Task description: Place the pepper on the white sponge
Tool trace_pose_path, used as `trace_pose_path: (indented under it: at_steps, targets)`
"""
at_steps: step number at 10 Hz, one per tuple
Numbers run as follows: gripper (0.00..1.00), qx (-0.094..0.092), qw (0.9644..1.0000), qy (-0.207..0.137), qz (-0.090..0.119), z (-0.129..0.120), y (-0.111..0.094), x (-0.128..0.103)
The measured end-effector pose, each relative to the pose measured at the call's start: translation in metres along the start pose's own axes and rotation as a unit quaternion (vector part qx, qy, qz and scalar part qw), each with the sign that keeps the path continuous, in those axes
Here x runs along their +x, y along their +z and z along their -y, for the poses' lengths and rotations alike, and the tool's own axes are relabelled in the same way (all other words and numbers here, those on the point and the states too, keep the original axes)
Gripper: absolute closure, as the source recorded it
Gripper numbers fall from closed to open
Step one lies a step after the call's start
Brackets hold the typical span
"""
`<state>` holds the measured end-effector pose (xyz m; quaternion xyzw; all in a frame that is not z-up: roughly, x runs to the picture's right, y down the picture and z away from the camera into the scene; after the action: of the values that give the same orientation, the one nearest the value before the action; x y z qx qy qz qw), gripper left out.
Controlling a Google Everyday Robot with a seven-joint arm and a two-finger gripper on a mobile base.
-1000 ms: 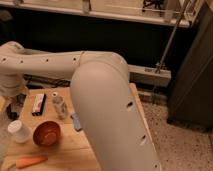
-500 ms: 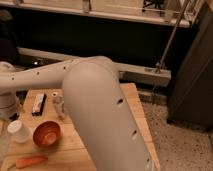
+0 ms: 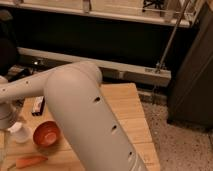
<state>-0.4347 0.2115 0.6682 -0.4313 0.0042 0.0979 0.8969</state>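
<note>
The arm (image 3: pixel 85 117) fills the middle of the view, one thick pale link sweeping from the bottom centre up and over to the left. Its wrist (image 3: pixel 7 114) drops down at the left edge, and the gripper is in sight there, at the left side of the view and low over the near-left corner of the wooden table (image 3: pixel 127 107). Its jaws stand spread wide, with nothing between them that shows.

The pepper (image 3: pixel 31 161) is lying flat on the table, slim and orange-red, just right of the gripper's end of the arm and close to the bottom edge. It lies on bare wood, touching nothing, with its length running left to right.

Up from the pepper and a little further right of the gripper sits the orange bowl (image 3: pixel 47 133), upright with its mouth facing up. Just beside the bowl, on the gripper's side, stands a white cup (image 3: pixel 21 132), close under the wrist. Further back from the gripper lies a dark block (image 3: pixel 38 105) with a white top, half tucked under the arm's upper link.

The white sponge does not show; the big link covers the middle of the table.

Far right of the gripper are the speckled floor (image 3: pixel 180 145), a dark cabinet (image 3: pixel 192 75) and a slanted metal pole (image 3: pixel 172 40).
</note>
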Motion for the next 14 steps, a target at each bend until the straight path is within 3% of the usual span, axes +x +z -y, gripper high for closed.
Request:
trace_pose_path:
  at_steps: [9, 12, 14]
  targets:
    - [0.20, -0.009, 0.9999, -0.001, -0.013, -0.007, 0.008, 0.000]
    - [0.20, -0.025, 0.9976, -0.032, -0.057, -0.048, 0.027, -0.007]
    - [0.20, -0.017, 0.9958, -0.035, -0.082, -0.066, 0.045, -0.010]
